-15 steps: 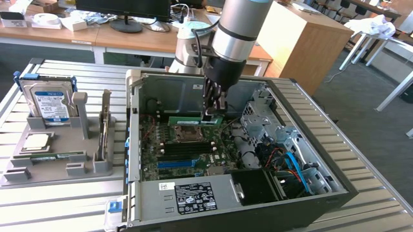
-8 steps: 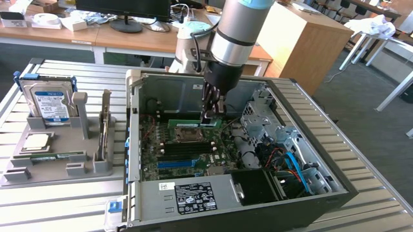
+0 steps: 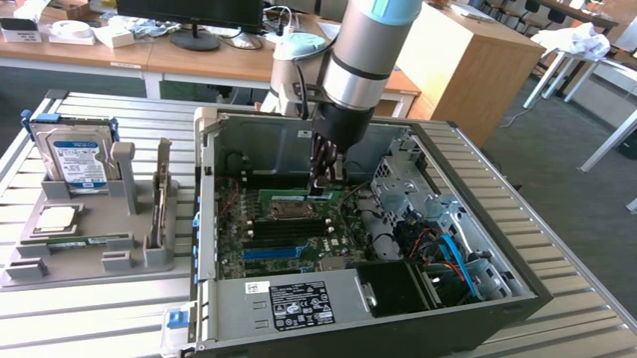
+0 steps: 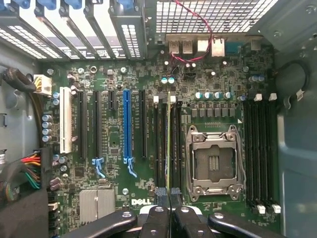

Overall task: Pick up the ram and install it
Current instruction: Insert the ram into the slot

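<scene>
My gripper (image 3: 327,179) reaches down into the open computer case (image 3: 468,298), over the motherboard (image 3: 283,227). Its fingers (image 4: 159,196) are shut on the ram (image 4: 169,144), a thin green stick seen edge-on in the wrist view. The ram hangs upright just above the black memory slots (image 4: 159,148) beside the empty CPU socket (image 4: 214,161). Whether it touches a slot I cannot tell. In the exterior view a bit of the ram (image 3: 320,191) shows under the fingertips.
A grey holder (image 3: 89,257) at the exterior view's left carries a blue-labelled hard drive (image 3: 77,158), a processor (image 3: 55,219) and another green stick (image 3: 161,195) standing upright. More memory slots (image 4: 260,148) lie past the socket. Cables (image 3: 443,250) and drive cages crowd the case's right side.
</scene>
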{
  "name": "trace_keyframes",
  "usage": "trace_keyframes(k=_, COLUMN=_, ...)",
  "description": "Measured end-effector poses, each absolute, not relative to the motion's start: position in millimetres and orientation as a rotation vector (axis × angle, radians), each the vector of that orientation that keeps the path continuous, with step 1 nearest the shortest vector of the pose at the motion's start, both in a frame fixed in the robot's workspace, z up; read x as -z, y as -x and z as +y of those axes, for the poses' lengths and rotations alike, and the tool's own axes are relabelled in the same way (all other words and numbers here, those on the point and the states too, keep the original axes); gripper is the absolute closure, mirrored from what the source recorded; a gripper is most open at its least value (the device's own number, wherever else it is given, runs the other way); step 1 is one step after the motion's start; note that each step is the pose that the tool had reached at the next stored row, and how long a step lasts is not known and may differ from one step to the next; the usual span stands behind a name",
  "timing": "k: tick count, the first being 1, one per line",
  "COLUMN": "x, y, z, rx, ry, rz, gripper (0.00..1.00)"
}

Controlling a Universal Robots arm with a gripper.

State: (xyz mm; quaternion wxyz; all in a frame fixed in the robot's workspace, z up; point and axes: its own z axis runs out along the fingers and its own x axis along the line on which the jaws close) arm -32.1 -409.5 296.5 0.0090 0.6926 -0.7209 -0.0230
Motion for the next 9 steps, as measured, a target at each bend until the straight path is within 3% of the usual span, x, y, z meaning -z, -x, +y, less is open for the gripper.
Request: trace_keyframes(k=9, x=-285.1, y=32.1, z=-409.5, rx=0.072, ry=-2.163, rz=-2.252, gripper=0.89)
